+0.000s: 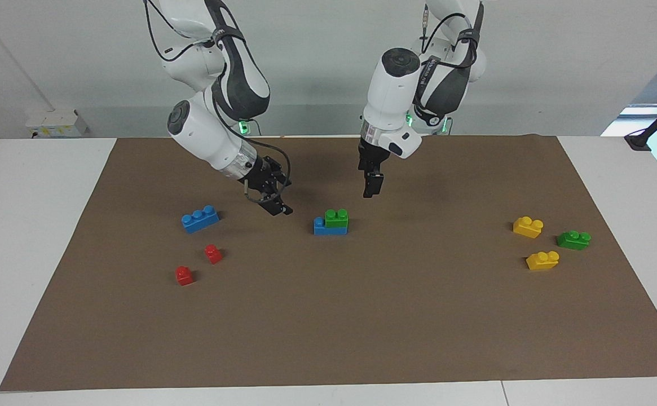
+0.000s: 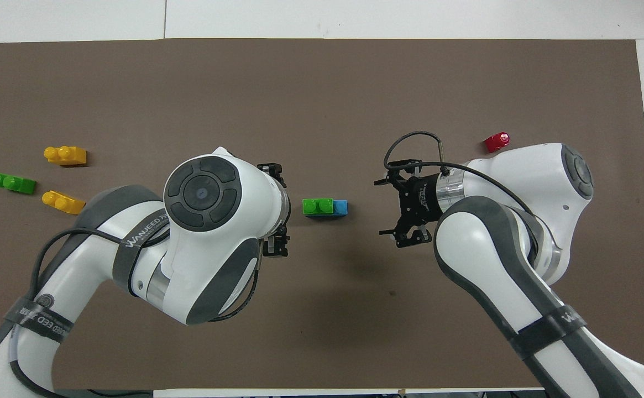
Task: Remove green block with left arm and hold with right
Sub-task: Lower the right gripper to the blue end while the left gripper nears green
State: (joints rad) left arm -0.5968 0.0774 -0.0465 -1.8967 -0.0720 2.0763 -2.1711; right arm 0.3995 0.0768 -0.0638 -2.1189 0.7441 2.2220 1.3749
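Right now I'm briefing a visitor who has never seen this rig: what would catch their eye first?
Probably the small bright light-green plastic brick stacked on a longer blue plastic brick at the middle of the brown mat. Two white arms flank it: the left gripper and the right gripper both hang open above the mat beside the stack, touching nothing.

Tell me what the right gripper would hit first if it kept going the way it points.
The right gripper, open, slants down toward the stacked bricks at mid-table. Going straight on, it would probably meet the brown mat just short of the blue brick under the green block; depth is uncertain.
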